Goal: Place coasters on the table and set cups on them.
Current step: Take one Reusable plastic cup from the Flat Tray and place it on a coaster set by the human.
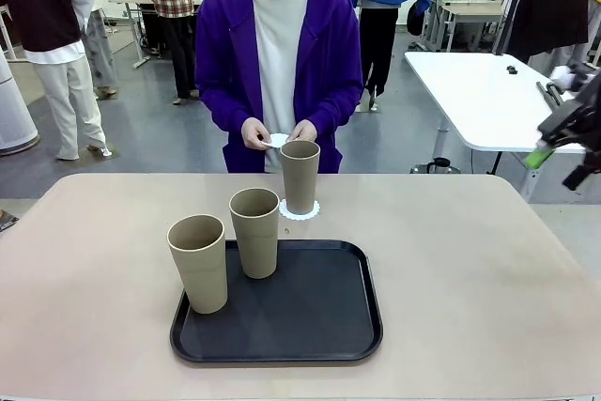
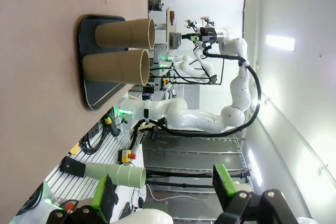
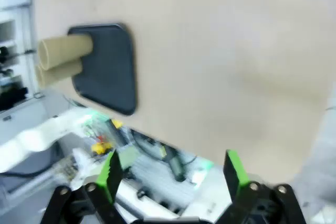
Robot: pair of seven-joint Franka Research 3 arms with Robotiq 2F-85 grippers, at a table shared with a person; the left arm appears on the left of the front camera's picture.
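One tan cup (image 1: 300,176) stands on a white lacy coaster (image 1: 299,210) on the beige table (image 1: 470,269), just beyond the tray. Two more cups (image 1: 198,263) (image 1: 254,232) stand on the black tray (image 1: 310,326). The person's hands hold another white coaster (image 1: 278,140) above the far edge. My right gripper (image 1: 556,164) hangs high at the right, open and empty. The left wrist view has my left gripper (image 2: 164,192) open, off the table, with the tray cups (image 2: 123,34) far ahead. In the right wrist view my right gripper (image 3: 173,174) stands open, above the table's edge.
A white glossy table (image 1: 479,91) stands behind on the right. Other people stand in the background. Bare beige tabletop lies left and right of the tray. In the left wrist view the right arm (image 2: 231,77) rises beyond the table.
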